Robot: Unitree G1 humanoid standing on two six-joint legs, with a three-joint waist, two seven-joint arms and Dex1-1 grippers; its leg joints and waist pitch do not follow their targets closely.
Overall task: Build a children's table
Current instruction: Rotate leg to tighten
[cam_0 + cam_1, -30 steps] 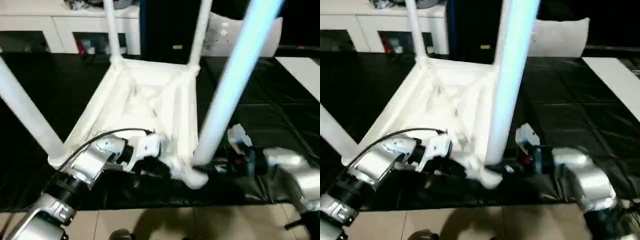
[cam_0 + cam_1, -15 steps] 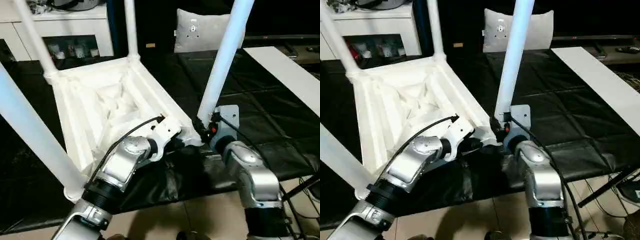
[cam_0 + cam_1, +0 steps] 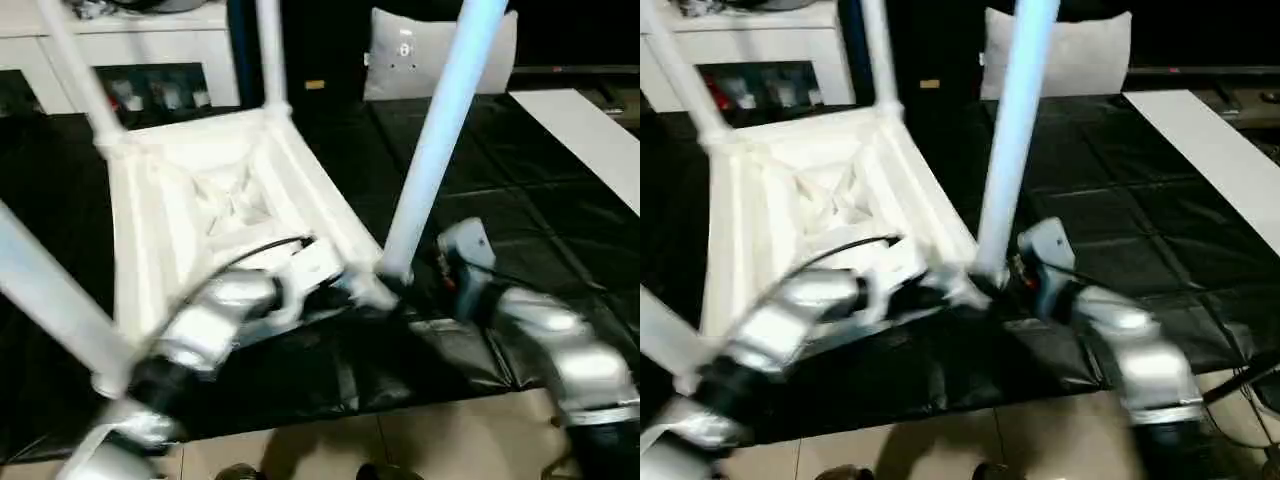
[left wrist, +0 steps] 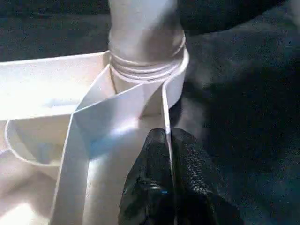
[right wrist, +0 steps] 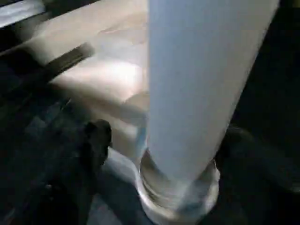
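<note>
The small all-white plastic children's table (image 3: 215,215) lies upside down on the big black-covered work table (image 3: 520,230), its cross-ribbed underside facing up. Its rectangular top runs lengthwise away from the robot, turned slightly askew to the work table's front edge. Four long tapered tubular legs stand in the round corner sockets and point upward; the near right leg (image 3: 432,140) rises at a slight lean, and the near left leg (image 3: 45,295) slants up and outward.

The left gripper (image 4: 166,154) has its two black fingers pressed together on a thin upright rim of the top, just beside the near right corner socket (image 4: 147,75). The right gripper (image 5: 159,154) has its fingers spread wide to either side of the base of the near right leg, apart from it; one finger (image 5: 96,140) stands clear beside the socket.
</note>
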